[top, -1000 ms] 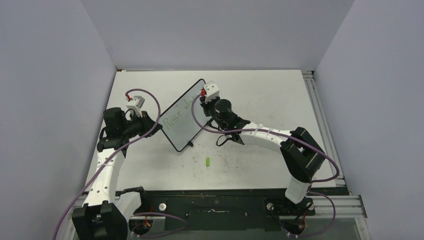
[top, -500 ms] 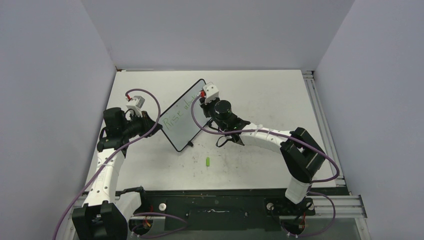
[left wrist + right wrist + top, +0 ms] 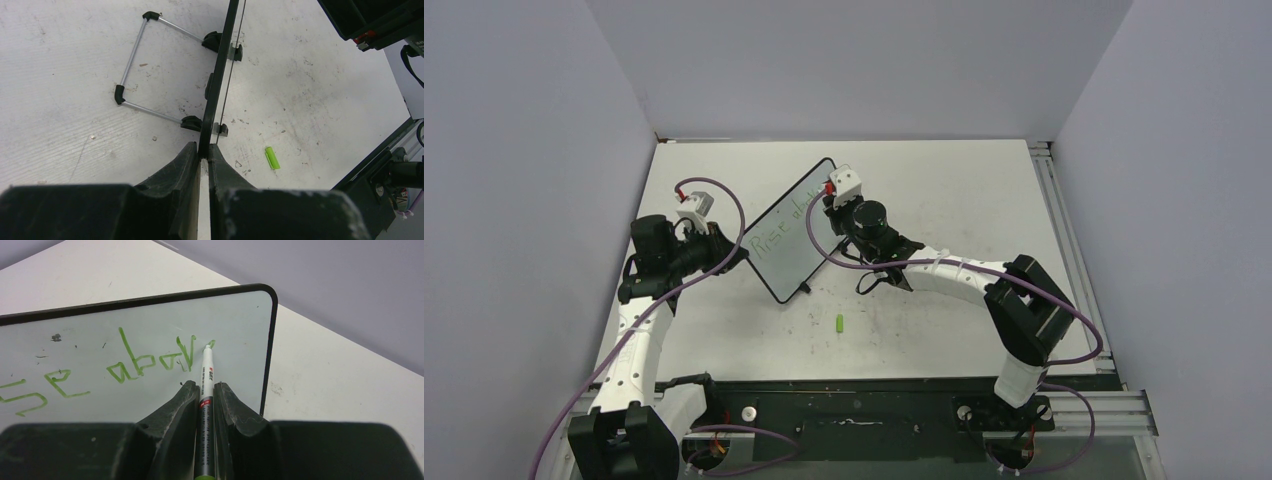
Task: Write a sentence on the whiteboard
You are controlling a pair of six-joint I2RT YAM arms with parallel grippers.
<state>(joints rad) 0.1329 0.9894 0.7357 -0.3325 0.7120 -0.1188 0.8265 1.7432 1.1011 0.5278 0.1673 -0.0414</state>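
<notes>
My left claw point(image 3: 204, 150) is pressed onto the whiteboard point(image 3: 792, 225), its two fingers pinching the thin black frame from either side. From my left wrist I therefore see the board edge-on. The board stands upright on the worktop point(image 3: 944, 190), left of centre and turned diagonally, with its written face towards my right arm. It rests on little black feet point(image 3: 220, 129). Behind it a wire stand point(image 3: 131, 65) lies flat on the worktop, joined to the frame by black brackets.

My right claw point(image 3: 205, 390) is closed on a marker point(image 3: 205, 371), pinching the white and grey barrel between both fingers. The marker points forward at the board, and its white tip touches the white surface near the upper right rounded corner, as my right wrist sees it.

The sentence point(image 3: 125, 365) is thin green handwriting across the board's face. From my right wrist I can read "se abov", with a small stroke just at the tip after the last letter. From above the line begins "Rise", and its far end is hidden behind my right claw.

A small green cap point(image 3: 840, 323) lies on the worktop on the near side of the board, apart from the board and from both claws.
</notes>
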